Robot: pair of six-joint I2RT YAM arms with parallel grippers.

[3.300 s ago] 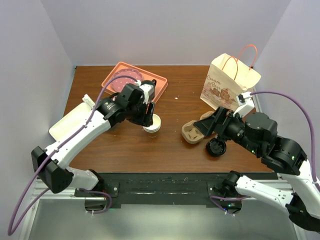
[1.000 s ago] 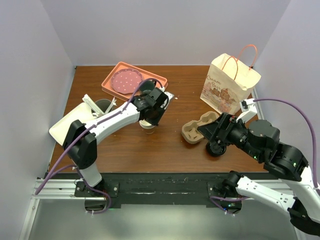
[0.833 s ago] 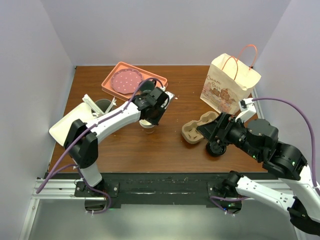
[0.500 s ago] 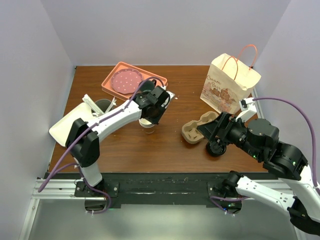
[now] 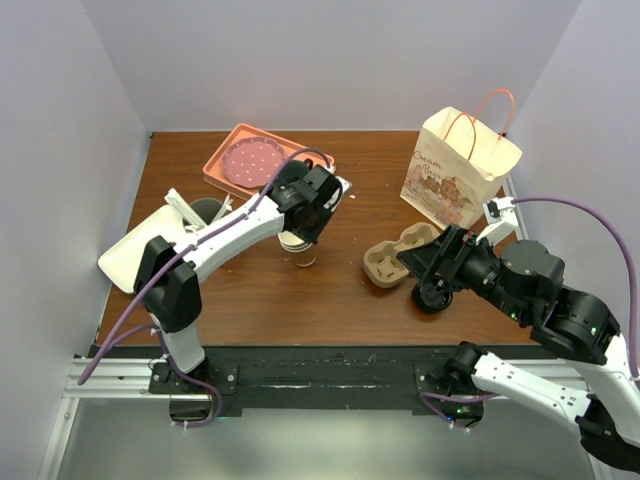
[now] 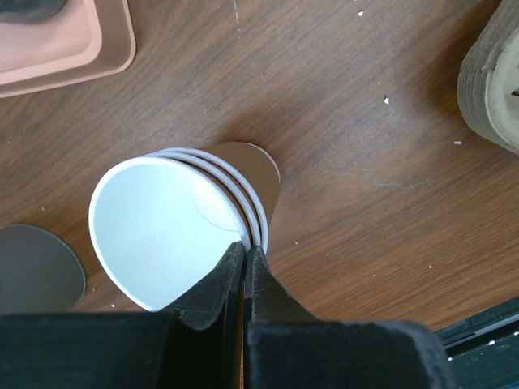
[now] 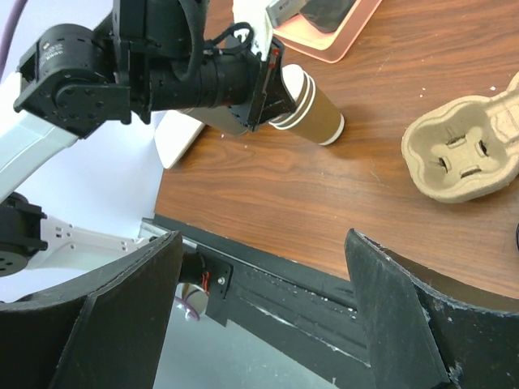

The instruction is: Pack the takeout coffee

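Left gripper now tighter on tilted cup stack

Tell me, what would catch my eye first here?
The left claw is pinched shut on the rim of a stack of three nested tan paper cups with white rims, mid-table. At the right, a cream paper gift bag with pink handles stands upright, a brown moulded-pulp cup carrier lies in front of it, and the right claw hangs open close by.
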